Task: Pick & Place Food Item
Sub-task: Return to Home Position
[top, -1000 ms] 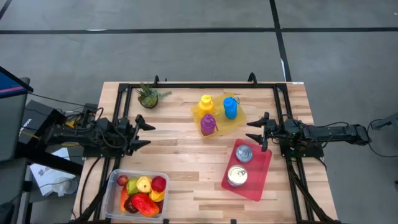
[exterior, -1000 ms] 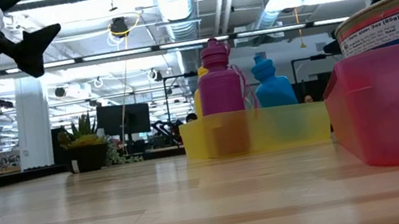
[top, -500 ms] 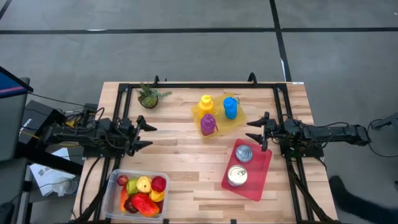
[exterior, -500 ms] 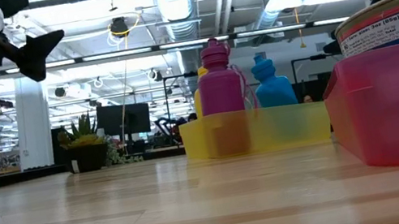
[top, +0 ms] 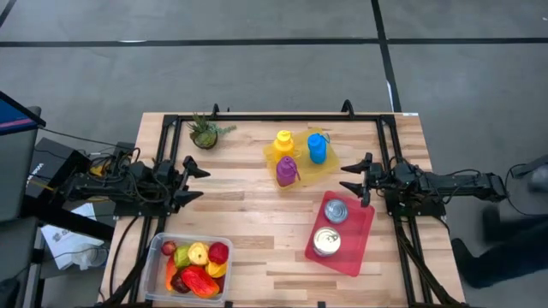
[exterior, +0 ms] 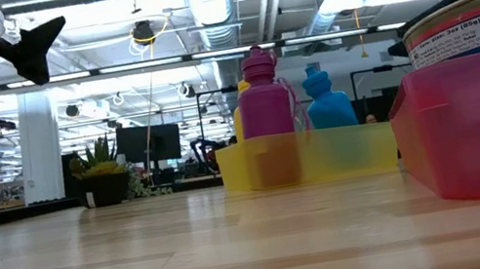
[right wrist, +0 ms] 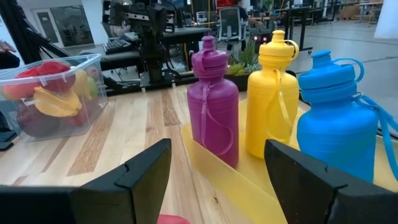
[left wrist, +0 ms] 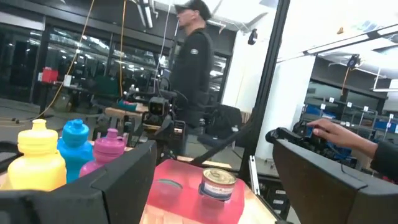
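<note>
Food items [top: 197, 267], red, yellow and green fruit pieces, lie in a clear bin [top: 157, 248] at the table's near left; the right wrist view shows the bin [right wrist: 93, 68] too. A red tray [top: 358, 241] at the near right holds two cans [top: 335, 210]. My left gripper [top: 202, 179] hovers open above the table's left side, beyond the bin, with nothing between its fingers. My right gripper [top: 345, 180] hovers open at the right, beside the red tray's far end, also with nothing in it.
A yellow tray [top: 330, 167] with purple, yellow and blue bottles [top: 287, 171] stands at the far middle. A small potted plant [top: 204, 132] sits at the far left. A person [top: 505, 231] stands off the table's right edge, and another person [left wrist: 194, 62] shows beyond it.
My left gripper has risen a little and stays open. A person has come into the high view off the table's right edge. Nothing on the table has moved.
</note>
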You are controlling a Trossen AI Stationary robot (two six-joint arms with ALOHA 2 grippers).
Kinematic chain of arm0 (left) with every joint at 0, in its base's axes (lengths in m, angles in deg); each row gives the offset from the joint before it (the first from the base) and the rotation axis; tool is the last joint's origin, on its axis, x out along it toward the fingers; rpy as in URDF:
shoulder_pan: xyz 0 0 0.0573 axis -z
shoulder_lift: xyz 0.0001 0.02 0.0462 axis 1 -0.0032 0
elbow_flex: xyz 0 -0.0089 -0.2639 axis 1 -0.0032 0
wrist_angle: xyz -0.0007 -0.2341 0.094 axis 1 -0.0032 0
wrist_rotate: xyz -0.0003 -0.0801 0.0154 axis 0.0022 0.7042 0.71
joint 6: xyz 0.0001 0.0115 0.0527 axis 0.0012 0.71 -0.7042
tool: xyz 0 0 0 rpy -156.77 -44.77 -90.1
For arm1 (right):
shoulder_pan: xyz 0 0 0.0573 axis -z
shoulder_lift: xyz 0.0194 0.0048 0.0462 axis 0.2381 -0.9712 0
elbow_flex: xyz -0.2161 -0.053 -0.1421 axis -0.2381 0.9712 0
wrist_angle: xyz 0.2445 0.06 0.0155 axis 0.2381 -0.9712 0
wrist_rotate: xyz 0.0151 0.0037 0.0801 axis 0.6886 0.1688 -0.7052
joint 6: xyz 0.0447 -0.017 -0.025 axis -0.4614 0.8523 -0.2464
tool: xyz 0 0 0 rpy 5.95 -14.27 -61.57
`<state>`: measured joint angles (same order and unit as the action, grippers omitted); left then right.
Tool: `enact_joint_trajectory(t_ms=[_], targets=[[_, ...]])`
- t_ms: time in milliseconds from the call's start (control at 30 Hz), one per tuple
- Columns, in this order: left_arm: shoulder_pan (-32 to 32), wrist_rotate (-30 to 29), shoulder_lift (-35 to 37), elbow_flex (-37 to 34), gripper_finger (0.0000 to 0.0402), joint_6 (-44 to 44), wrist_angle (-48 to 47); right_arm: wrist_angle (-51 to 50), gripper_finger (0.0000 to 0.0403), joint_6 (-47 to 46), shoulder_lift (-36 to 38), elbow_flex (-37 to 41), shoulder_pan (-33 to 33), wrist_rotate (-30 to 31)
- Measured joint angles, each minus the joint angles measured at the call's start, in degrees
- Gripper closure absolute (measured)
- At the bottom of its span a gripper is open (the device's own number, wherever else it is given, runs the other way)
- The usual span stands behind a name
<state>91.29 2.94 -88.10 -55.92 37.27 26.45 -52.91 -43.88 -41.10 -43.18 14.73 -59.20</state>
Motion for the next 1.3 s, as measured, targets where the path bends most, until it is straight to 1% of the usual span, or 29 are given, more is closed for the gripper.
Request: enact_joint_trajectory(t_ms=[333,1300], targets=[[0.00,0.02,0.01,0.00,0.0086,0.02,0.77,0.07,0.0154,0.00,1.13,0.00,-0.01,0.00],[0.00,0.02,0.01,0.00,0.0086,0.01,0.76,-0.08,0.0154,0.00,1.07,0.00,-0.55,0.00]])
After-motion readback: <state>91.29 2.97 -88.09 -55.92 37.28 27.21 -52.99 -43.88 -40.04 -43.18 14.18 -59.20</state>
